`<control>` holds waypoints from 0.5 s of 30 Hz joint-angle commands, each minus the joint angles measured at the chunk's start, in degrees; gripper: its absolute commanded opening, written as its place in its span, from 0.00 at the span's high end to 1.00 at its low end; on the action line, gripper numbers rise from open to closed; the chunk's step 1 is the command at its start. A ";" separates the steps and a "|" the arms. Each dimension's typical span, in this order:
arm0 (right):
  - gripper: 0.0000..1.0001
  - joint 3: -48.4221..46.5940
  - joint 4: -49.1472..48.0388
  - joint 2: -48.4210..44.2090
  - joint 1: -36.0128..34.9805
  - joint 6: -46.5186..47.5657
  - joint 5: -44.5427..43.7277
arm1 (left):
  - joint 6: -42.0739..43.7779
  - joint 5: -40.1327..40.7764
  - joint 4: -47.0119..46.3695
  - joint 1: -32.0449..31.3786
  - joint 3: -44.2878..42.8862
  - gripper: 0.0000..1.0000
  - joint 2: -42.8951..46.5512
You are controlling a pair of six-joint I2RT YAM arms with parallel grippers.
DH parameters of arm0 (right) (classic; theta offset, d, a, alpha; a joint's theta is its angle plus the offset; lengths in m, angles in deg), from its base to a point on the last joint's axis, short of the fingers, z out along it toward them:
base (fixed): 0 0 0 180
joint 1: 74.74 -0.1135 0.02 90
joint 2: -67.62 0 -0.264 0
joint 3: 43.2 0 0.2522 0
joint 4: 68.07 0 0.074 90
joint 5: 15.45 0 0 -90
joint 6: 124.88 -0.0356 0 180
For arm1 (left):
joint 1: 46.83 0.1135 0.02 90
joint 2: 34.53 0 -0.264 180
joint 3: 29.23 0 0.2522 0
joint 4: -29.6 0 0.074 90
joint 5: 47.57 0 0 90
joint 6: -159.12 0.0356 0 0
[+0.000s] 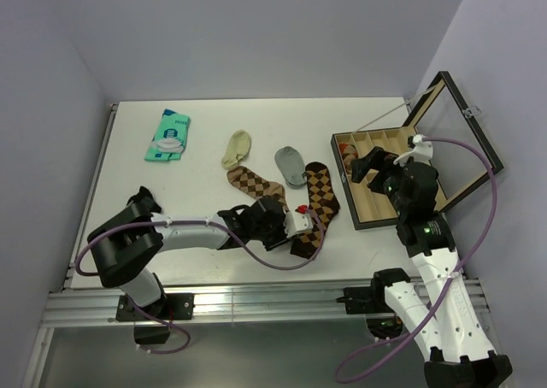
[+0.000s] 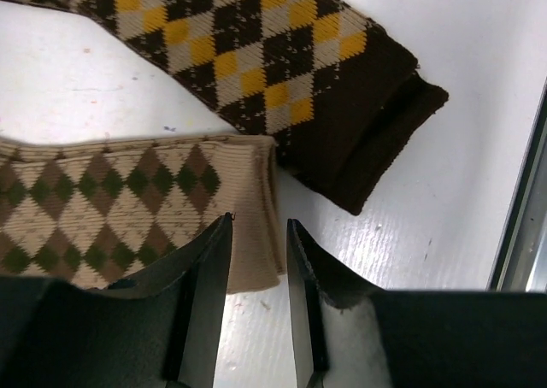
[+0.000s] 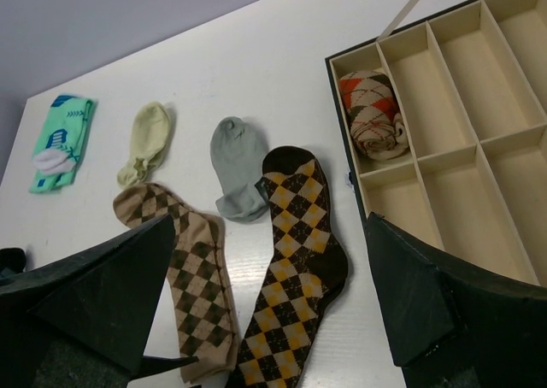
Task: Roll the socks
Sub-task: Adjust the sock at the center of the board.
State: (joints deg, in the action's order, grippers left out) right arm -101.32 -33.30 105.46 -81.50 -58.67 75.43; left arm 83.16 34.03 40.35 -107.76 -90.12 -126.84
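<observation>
The tan argyle sock [image 2: 128, 200] and the dark-brown argyle sock [image 2: 282, 55] are lying flat on the table [image 3: 256, 55], close beside each other, with their cuff ends pointing toward your arms. I think they are lying so because a roll is starting most easily from a free end.

You are holding the left pincer [image 2: 260, 226] low at the cuff of the tan sock. Its jaws are standing partly apart, with only a narrow gap, and the edge of the cuff is showing in this gap beside the left finger. I cannot tell if the finger is touching the cloth, and nothing is being pinched.

The right pincer [image 3: 272, 234] is hanging wide apart, gripping nothing, over the box [image 3: 427, 155], where one rolled sock [image 3: 372, 114] is sitting in an end compartment. Probably you are keeping it out of the way there.
</observation>
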 commanded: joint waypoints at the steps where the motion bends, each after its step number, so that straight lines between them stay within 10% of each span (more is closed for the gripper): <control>1: 0.01 0.59 -0.71 -0.75 -0.18 0.24 -0.71 | -1.39 -1.44 -2.44 -1.12 -1.73 0.62 -1.99; 15: 0.01 2.00 -0.63 -1.98 -0.09 0.59 -0.71 | -0.16 0.23 -3.68 -1.21 0.46 0.67 -4.98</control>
State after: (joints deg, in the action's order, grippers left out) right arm -99.63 -33.05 104.39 -81.50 -58.63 75.43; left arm 82.96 34.10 37.56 -108.63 -90.16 -131.56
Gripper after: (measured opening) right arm 0.992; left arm 0.341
